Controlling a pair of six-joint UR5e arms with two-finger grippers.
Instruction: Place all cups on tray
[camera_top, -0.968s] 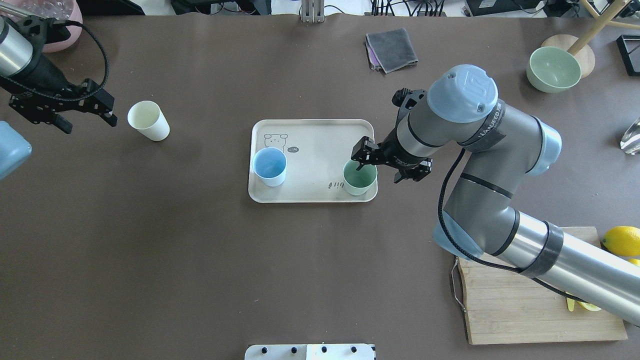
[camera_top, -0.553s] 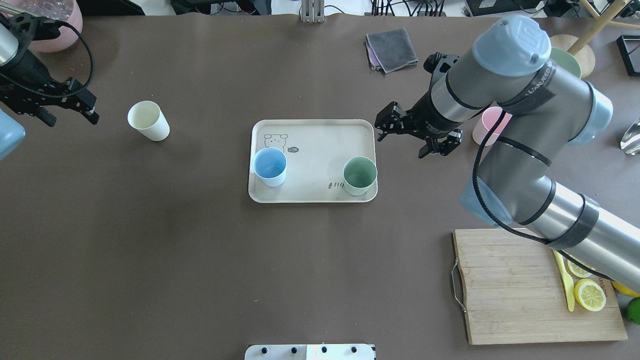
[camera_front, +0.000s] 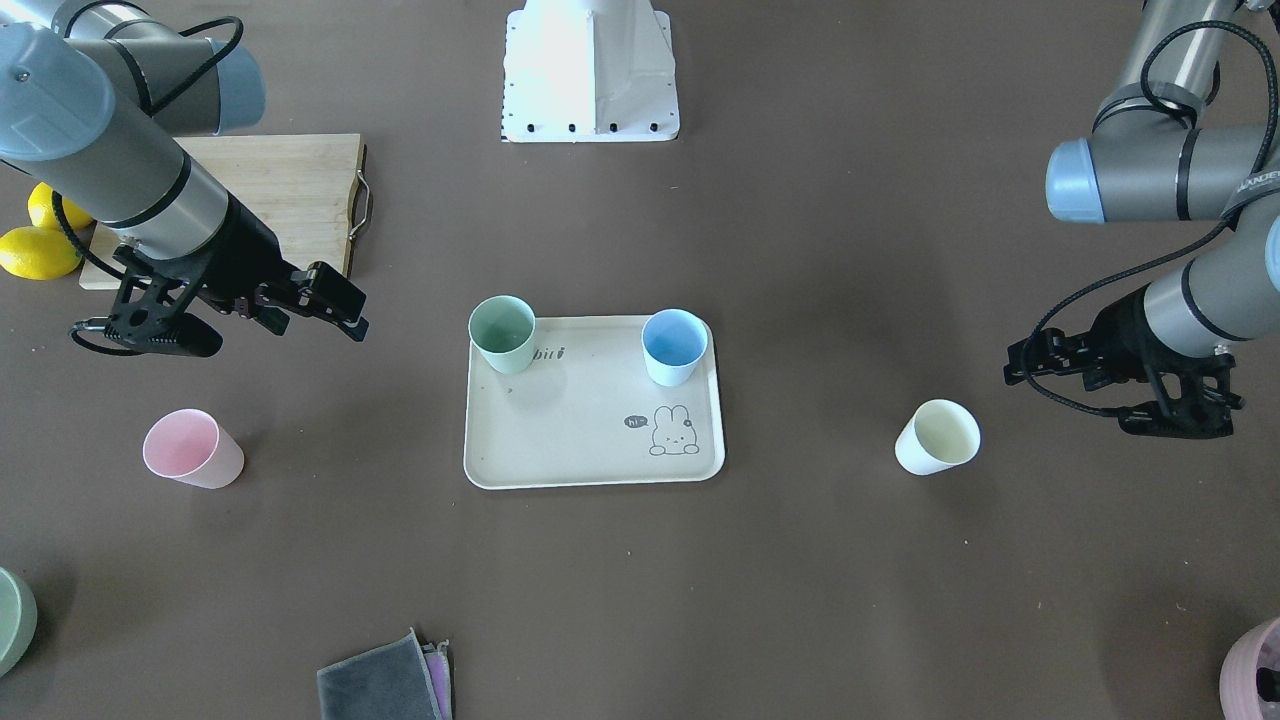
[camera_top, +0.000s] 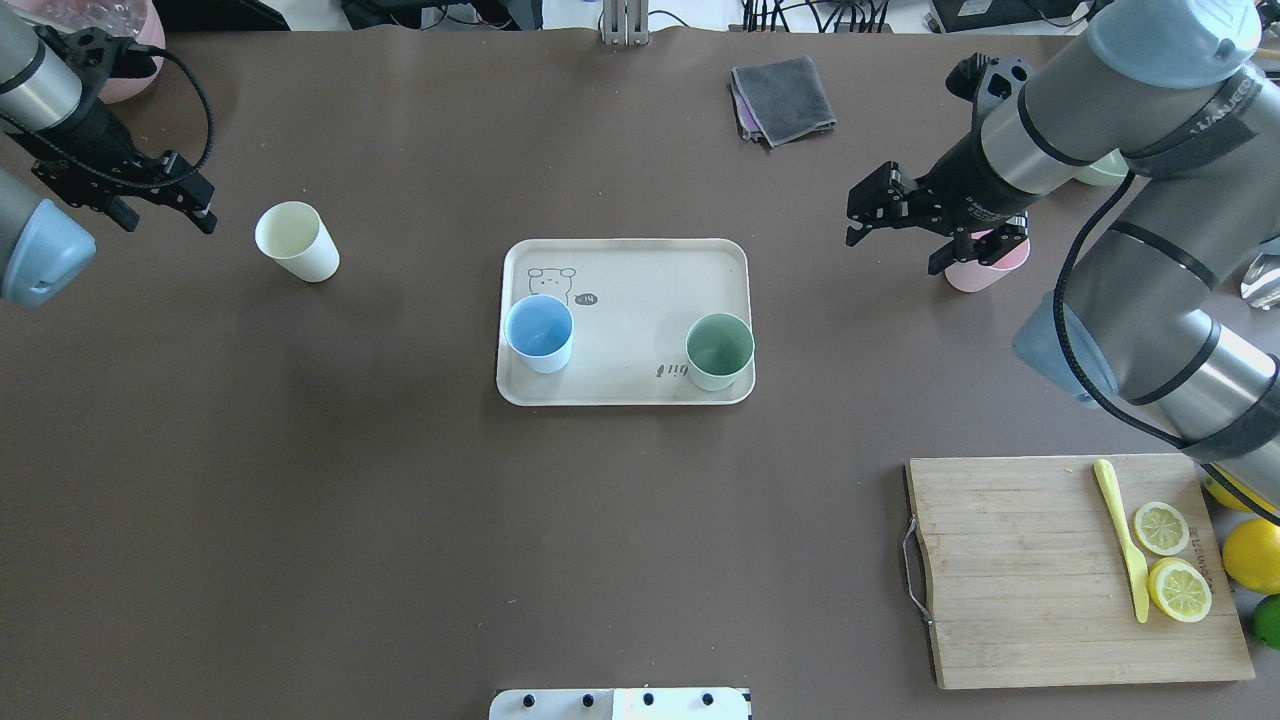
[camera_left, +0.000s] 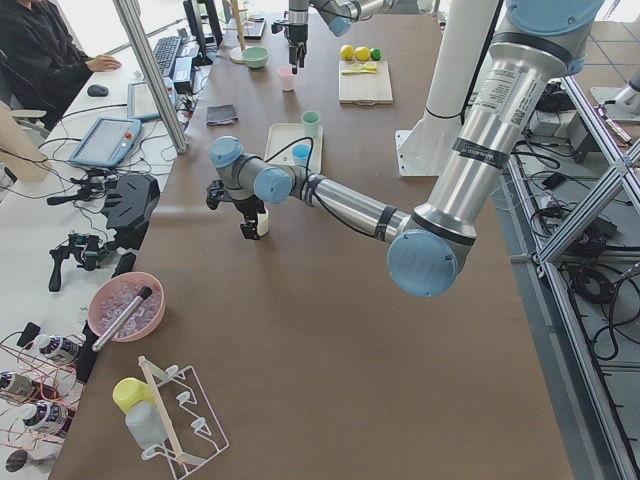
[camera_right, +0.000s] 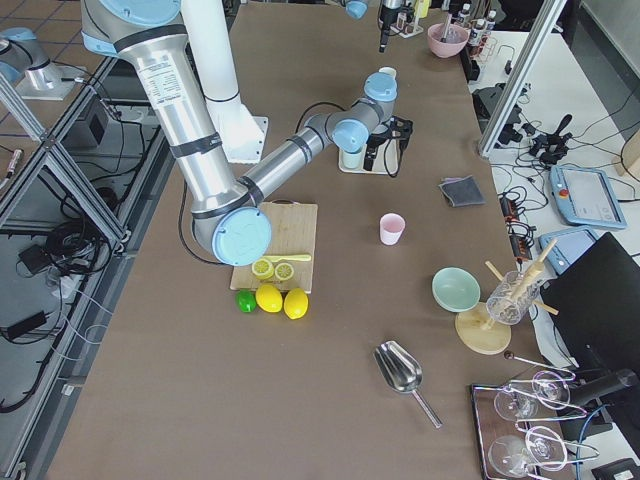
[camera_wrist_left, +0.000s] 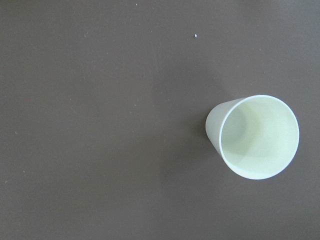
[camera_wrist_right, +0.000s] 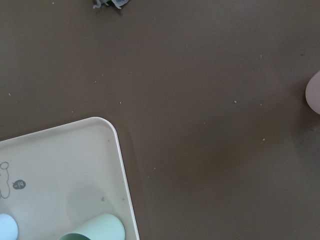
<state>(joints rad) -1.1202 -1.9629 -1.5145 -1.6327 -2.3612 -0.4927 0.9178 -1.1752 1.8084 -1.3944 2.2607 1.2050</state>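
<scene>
The beige tray (camera_top: 640, 285) lies mid-table and also shows in the front view (camera_front: 590, 440). The light blue cup (camera_top: 539, 333) and the pale green cup (camera_top: 719, 351) stand upright on it. The pink cup (camera_top: 985, 270) stands on the table right of the tray, partly hidden by my right gripper (camera_top: 893, 250), which is open, empty and raised just left of it. The pink cup shows fully in the front view (camera_front: 192, 448). The cream-yellow cup (camera_top: 296, 241) stands on the table left of the tray. My left gripper (camera_top: 165, 220) is open and empty to its left. The left wrist view shows this cup (camera_wrist_left: 255, 136).
A wooden cutting board (camera_top: 1010, 570) with lemon slices and a yellow knife is at the near right, with whole lemons (camera_top: 1250, 555) beside it. A folded grey cloth (camera_top: 782, 98) lies at the far middle. A green bowl (camera_front: 10, 620) and a pink bowl (camera_top: 120, 85) sit near far corners.
My right gripper has left the green cup on the tray and moved away to the right, over to the pink cup. My left gripper shifted slightly beside the cream-yellow cup.
</scene>
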